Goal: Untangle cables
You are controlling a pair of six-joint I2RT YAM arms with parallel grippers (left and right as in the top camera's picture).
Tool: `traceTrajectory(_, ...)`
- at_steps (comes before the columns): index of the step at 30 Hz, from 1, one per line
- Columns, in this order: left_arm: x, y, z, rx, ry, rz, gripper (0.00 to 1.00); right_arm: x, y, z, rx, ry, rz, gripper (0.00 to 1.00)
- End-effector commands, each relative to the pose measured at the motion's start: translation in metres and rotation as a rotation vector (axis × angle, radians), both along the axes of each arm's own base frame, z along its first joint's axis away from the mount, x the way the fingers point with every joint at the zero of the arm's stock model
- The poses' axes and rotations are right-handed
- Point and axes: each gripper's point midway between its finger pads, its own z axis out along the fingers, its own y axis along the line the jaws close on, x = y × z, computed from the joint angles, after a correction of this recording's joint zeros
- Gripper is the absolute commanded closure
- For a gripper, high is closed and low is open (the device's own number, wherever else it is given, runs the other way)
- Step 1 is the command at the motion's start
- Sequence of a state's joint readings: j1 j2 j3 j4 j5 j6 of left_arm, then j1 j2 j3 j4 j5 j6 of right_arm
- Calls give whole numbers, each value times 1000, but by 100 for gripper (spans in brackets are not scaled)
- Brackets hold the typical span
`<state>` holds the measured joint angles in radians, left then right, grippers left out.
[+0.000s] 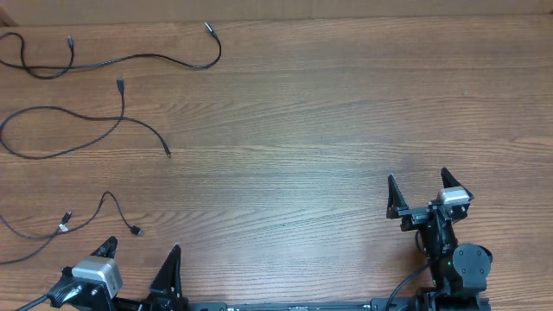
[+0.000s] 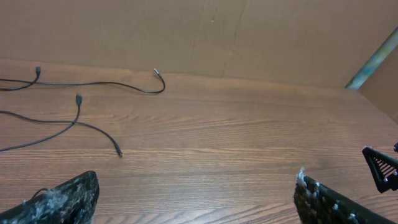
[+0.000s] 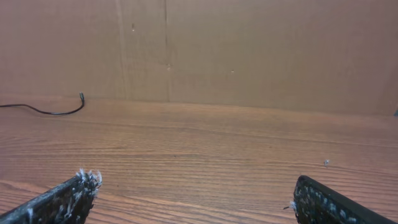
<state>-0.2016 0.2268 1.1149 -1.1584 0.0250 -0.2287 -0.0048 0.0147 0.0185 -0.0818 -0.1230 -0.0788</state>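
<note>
Both the left pincer [image 1: 143,246] and the right pincer [image 1: 418,175] stand spread and empty, while the thin black cables [image 1: 120,85], probably light, limp and slippery, lie separately on the desk [image 1: 328,112] ahead of the left pincer, best pinched beside a plug.

table [image 1: 346,104]: wood-grain, smooth, matt | cables [image 1: 121,95]: black, matt plastic | backdrop [image 2: 280,37]: brown cardboard

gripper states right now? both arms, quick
Left gripper: open, holding nothing.
Right gripper: open, holding nothing.
</note>
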Motion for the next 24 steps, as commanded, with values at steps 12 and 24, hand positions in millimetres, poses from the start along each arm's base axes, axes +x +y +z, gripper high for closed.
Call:
traceTrajectory(12,53,-7,-67,72,80,4,0,0,0,-1,-1,-8,-3,0)
traceTrajectory(24,103,-16,-101,207,-252,-68,0,0,0,-1,-1,-8,-3,0)
